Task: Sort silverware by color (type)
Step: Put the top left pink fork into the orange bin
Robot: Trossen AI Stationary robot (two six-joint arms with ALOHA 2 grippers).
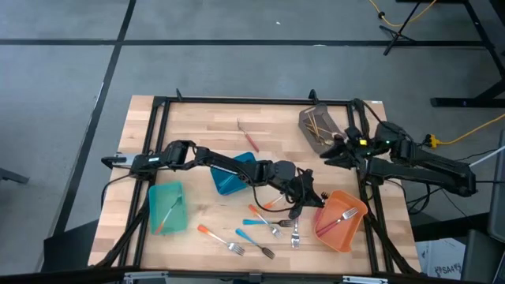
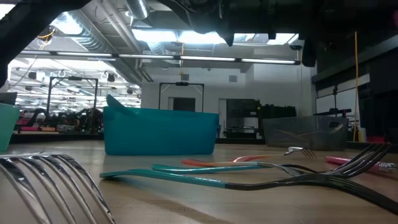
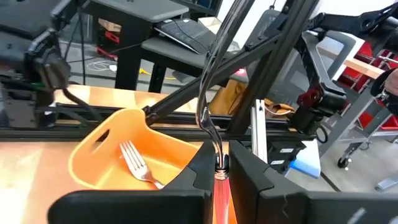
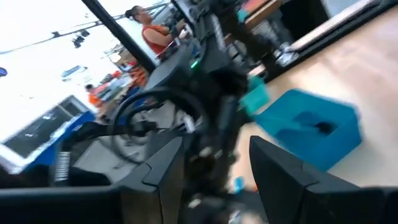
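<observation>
My left gripper (image 1: pixel 306 199) hovers over the table's right half, just left of the orange bin (image 1: pixel 349 229), and is shut on a red-handled utensil (image 3: pixel 210 93) with a silver metal head. The orange bin holds one fork (image 3: pixel 138 163). My right gripper (image 1: pixel 327 154) is open and empty beside the grey bin (image 1: pixel 308 118), which holds gold utensils (image 1: pixel 318 128). Several forks with orange and blue handles (image 1: pixel 264 219) lie flat on the table near its front edge. A red-handled one (image 1: pixel 248 139) lies farther back. My left gripper pinches the utensil's red handle (image 3: pixel 221 183) between its two fingers. The utensil runs on along the fingers, and its metal shaft and head (image 3: pixel 205 106) stick out beyond the fingertips. It is lifted clear of the table, above the orange bin's near wall.
A blue bin (image 1: pixel 230 183) stands under my left arm near the table's middle, also in the low view (image 2: pixel 160 130). A teal bin (image 1: pixel 162 197) at the front left holds an orange-handled fork (image 1: pixel 167 214). A black frame (image 1: pixel 237 101) rims the table. A person (image 4: pixel 149 31) stands in the room beyond.
</observation>
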